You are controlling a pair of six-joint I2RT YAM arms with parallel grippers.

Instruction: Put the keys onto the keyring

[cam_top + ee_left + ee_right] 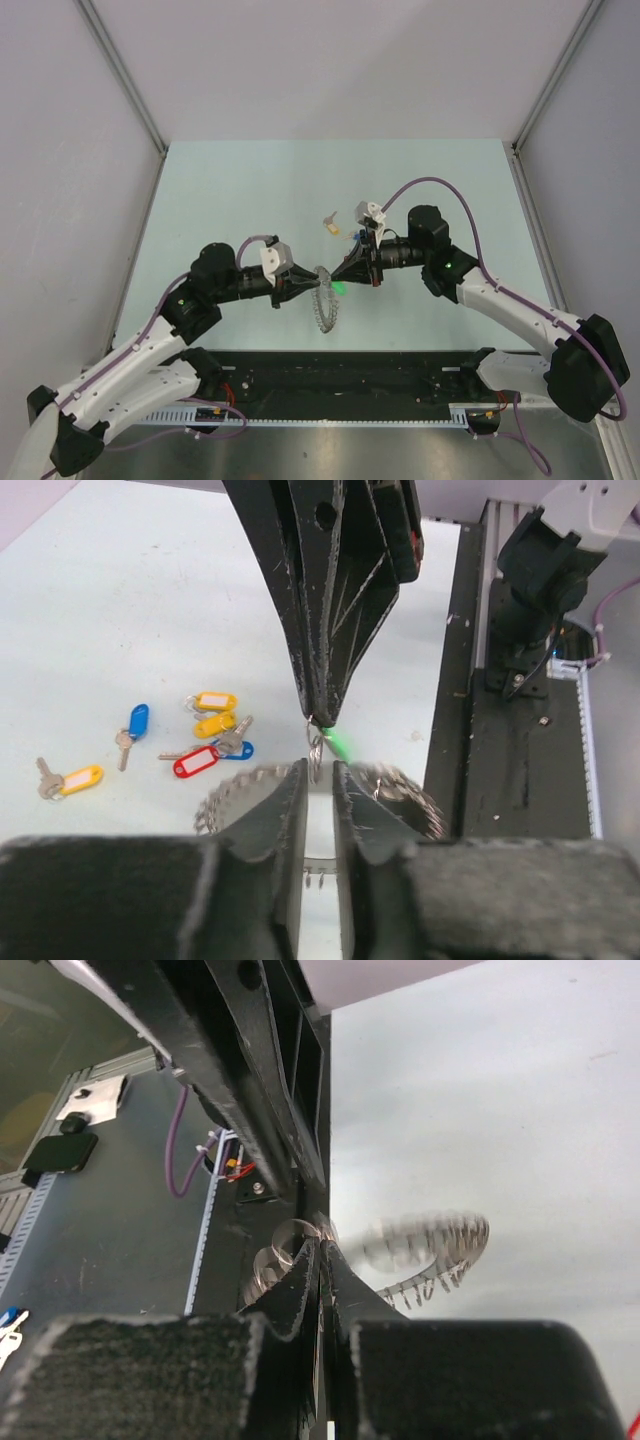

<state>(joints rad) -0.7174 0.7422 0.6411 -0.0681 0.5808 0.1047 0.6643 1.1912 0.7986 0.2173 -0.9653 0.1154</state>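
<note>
- The keyring (325, 302) droops above the counter (240, 190), mid-width and toward its near edge. Your left jaws stand narrow, pinching its upper edge.
- Your right jaws are closed on the green-tagged key (338, 744). Its small loop faces the left jaws, just beside the held edge.
- The spare keys (196, 761) lie nearer the far edge.

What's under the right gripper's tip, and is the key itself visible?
A small silver ring and a green tag hang from the right gripper, just above the keyring that the left gripper holds. No key blade shows; the right gripper likely covers it.
</note>
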